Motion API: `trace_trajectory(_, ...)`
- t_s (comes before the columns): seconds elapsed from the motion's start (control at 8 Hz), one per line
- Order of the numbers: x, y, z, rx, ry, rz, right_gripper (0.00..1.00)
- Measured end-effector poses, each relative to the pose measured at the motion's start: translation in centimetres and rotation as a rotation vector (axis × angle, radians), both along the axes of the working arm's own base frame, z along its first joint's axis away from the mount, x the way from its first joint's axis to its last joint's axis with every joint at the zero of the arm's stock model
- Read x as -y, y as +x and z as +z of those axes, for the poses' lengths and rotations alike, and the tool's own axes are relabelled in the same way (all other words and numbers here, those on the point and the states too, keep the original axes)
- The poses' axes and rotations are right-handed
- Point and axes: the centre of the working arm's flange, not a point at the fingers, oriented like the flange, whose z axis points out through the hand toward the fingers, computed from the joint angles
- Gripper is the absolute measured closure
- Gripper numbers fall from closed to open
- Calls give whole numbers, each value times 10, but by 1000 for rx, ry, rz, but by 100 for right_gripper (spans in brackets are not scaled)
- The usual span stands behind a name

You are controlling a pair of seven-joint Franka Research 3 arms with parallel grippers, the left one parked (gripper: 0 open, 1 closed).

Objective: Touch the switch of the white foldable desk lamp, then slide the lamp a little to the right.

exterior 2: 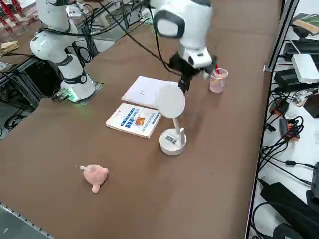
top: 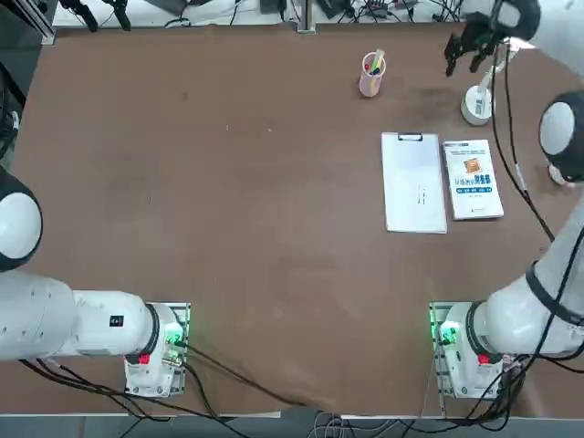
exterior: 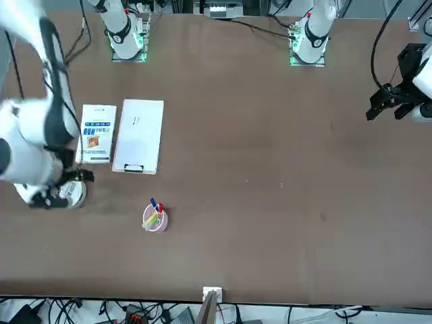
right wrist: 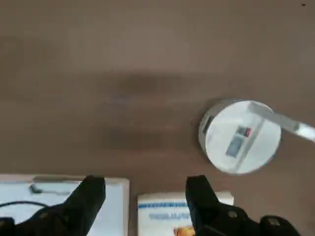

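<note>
The white foldable desk lamp (top: 475,103) stands at the far right of the table, with its round disc base (exterior 2: 172,141) on the wood, a thin slanted arm and a flat oval head (exterior 2: 171,101). In the wrist view the base (right wrist: 239,136) carries a small grey and red mark on top. My right gripper (top: 464,62) hangs open above the table, just beyond the lamp and slightly toward the pen cup, touching nothing. Its two black fingers (right wrist: 91,194) stand wide apart, with nothing between them and the lamp base off to one side of them.
A pink pen cup (top: 371,75) with pens stands left of the lamp. A white clipboard (top: 413,182) and a blue and white book (top: 472,179) lie side by side nearer the robot. A small pink toy (exterior 2: 94,176) lies near the table's right edge.
</note>
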Motion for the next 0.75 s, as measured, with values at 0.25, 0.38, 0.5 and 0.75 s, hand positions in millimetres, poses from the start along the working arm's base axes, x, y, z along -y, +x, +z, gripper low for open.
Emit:
trace_trajectory(0.25,6,5,-46,8,-55,39,0)
trace_trajectory(0.38,7,3,-61,23,-78,65,0)
trace_trajectory(0.5,9,-1,-74,36,-91,85,0)
trace_trajectory(0.75,10,-9,-88,29,-107,108,0)
